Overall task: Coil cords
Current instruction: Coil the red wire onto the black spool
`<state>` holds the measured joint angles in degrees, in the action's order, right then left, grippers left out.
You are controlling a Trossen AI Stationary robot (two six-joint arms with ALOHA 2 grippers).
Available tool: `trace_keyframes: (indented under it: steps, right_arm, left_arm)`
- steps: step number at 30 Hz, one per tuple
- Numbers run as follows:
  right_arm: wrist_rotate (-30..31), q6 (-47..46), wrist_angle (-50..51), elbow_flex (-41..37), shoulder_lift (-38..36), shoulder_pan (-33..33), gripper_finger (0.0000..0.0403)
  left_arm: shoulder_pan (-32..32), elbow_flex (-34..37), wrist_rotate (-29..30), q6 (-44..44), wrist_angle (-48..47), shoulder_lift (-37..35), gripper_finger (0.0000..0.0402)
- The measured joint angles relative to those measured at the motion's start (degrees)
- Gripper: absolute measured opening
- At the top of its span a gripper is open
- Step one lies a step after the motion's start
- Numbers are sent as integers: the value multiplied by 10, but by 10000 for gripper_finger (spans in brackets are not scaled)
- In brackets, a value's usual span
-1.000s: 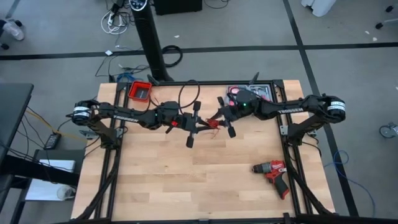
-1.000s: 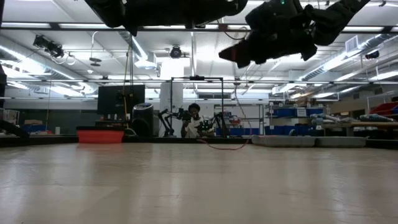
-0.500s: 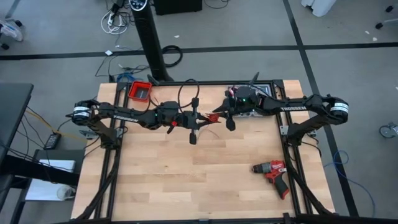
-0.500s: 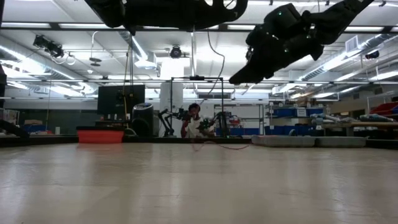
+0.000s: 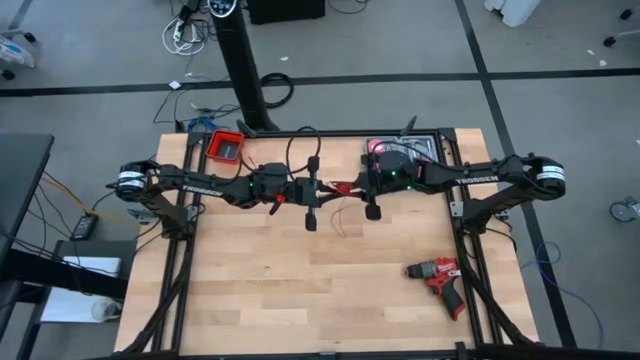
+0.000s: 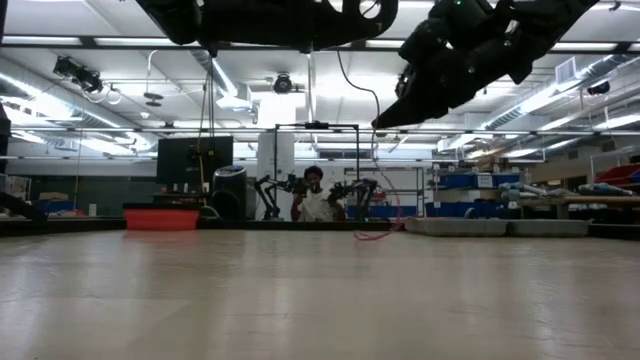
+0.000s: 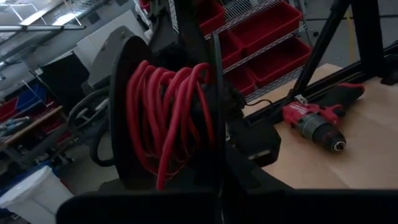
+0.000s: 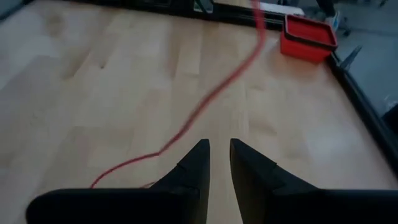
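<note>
- The left gripper (image 5: pixel 311 206) hangs over the middle of the wooden table (image 5: pixel 270 290), and its fingers are clamped tight on a black spool.
- In the left wrist view, the spool (image 7: pixel 134 118) carries many turns of the red cord (image 7: pixel 168 118) wound between its two flat black discs.
- The right gripper (image 5: pixel 372 200) hangs just beside the left one, a little toward the right of the table.
- In the right wrist view, its two dark fingers (image 8: pixel 193 165) stand nearly together with only a narrow slit between them, and I cannot tell whether they pinch the thin cord there.
- A loose stretch of the cord (image 8: pixel 205 102) runs in a slack line across the bare wood beyond those fingers, toward a small red bin (image 8: pixel 308 37) at the table's edge.
- From above, the cord (image 5: pixel 340 187) shows as a thin red line between the two grippers, with a strand drooping to the table below.
- A red and black drill (image 5: pixel 438 278) lies well apart, near the table's right side.
</note>
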<state>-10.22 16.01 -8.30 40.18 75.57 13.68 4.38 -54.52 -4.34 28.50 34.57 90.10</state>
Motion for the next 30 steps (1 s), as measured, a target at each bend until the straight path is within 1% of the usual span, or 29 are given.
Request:
trace_keyframes:
  steps: [4,8,11,16,24,30]
  right_arm:
    - [-13,-52,10,0,-3,8,62]
    - [-75,-84,27,0,-2,19,62]
    - [-93,-111,25,0,-2,26,65]
    - [-89,-137,-7,0,-2,26,80]
    - [-89,-175,-26,0,2,4,128]
    - [-69,-189,-44,0,2,-16,137]
  left_arm:
    - [0,0,0,-3,2,0,6]
    - [0,0,0,-3,2,0,6]
    - [0,0,0,-3,2,0,6]
    - [0,0,0,-3,2,0,6]
    - [0,0,-1,-3,0,0,6]
    - [0,0,-2,-4,-3,0,6]
